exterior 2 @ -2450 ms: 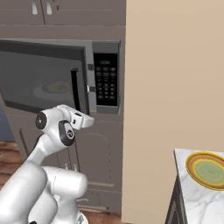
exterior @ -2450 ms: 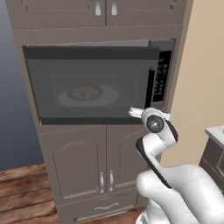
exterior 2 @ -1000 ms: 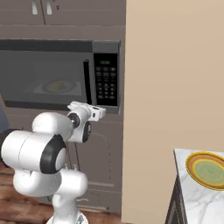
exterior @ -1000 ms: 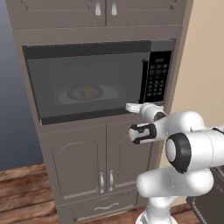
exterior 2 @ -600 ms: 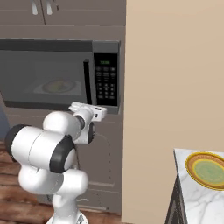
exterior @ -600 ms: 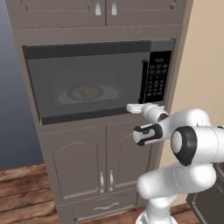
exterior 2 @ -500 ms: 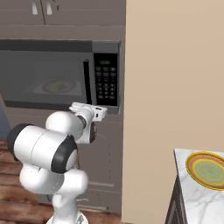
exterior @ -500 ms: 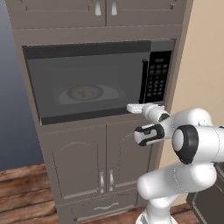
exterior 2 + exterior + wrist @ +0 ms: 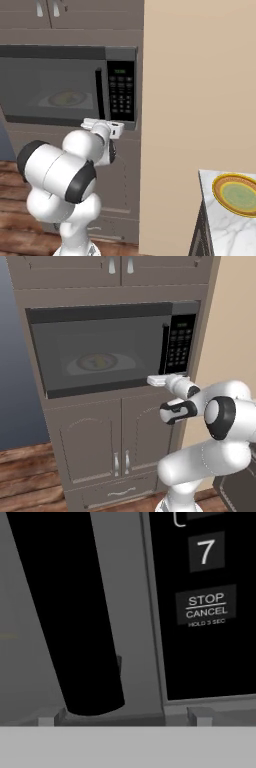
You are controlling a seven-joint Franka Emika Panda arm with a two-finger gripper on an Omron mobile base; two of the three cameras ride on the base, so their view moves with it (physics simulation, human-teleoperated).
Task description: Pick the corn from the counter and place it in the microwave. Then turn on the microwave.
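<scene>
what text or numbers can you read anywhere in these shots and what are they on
"7": on a key of the microwave's keypad panel, hand view.
"STOP" over "CANCEL": on the key below it.
"HOLD 3 SEC": small print under that, only just readable.
The green display and the other keys in the base views are too small to read.
Nothing else readable on the microwave.

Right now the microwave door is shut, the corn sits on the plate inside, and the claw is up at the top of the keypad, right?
Not the top: the claw is at the keypad's bottom edge, by the handle's lower end, as the left base view shows. Door shut, corn on the plate.
</scene>
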